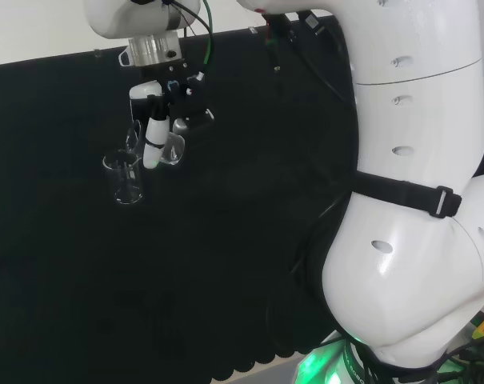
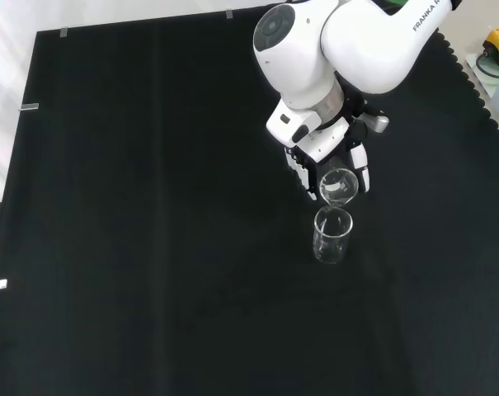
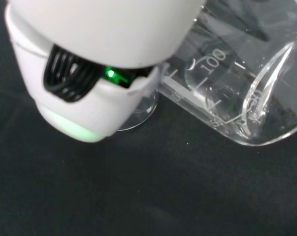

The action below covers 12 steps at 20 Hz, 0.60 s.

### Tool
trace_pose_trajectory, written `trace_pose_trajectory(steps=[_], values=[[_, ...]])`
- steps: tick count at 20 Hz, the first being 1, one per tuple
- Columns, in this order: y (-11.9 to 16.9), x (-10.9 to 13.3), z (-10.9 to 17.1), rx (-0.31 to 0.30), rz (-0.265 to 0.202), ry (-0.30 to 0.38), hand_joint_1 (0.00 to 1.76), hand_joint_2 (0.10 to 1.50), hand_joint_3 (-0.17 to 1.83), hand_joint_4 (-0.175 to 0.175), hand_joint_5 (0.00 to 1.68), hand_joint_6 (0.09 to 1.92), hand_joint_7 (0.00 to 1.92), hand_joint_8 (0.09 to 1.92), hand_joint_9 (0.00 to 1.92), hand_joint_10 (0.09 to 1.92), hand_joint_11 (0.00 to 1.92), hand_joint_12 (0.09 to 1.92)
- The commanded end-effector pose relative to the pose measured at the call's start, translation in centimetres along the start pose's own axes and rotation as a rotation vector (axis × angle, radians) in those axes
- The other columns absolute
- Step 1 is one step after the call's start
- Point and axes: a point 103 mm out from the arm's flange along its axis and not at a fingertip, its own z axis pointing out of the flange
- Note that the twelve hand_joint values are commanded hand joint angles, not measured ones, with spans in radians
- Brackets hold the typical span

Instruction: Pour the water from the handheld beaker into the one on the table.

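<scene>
My hand (image 2: pixel 327 157) is curled round a clear glass beaker (image 2: pixel 339 186), tipped steeply with its mouth over the rim of a second clear beaker (image 2: pixel 331 236) that stands upright on the black cloth. In the head view the hand (image 1: pixel 155 132) holds the tilted beaker (image 1: pixel 172 150) just right of and above the standing beaker (image 1: pixel 127 178). Close up in the wrist view, a white fingertip (image 3: pixel 89 93) lies against the held beaker (image 3: pixel 236 88), and a little water shows along its lower wall near the lip. The standing beaker's base (image 3: pixel 138 115) peeks out behind the finger.
The arm's big white links (image 1: pixel 410 184) stand at the right of the head view. Black cloth (image 2: pixel 150 247) spreads wide to the left and front of the beakers in the front view. Its scalloped edge (image 2: pixel 480 91) runs along the right side there.
</scene>
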Motion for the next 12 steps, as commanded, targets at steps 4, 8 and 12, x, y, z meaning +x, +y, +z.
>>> trace_pose_trajectory(steps=[4, 8, 12], values=[[-0.7, -1.0, -0.3, 0.035, 0.027, -0.023, 1.44, 0.6, 0.61, -0.175, 1.47, 0.23, 1.64, 0.09, 1.5, 0.19, 1.24, 0.72], [0.0, 0.3, -0.4, 0.04, 0.03, -0.044, 1.44, 0.59, 0.61, -0.175, 1.47, 0.23, 1.64, 0.09, 1.5, 0.19, 1.24, 0.72], [-0.3, -0.2, -0.5, 0.032, 0.018, -0.03, 1.44, 0.59, 0.62, -0.175, 1.47, 0.23, 1.64, 0.09, 1.5, 0.2, 1.24, 0.72]])
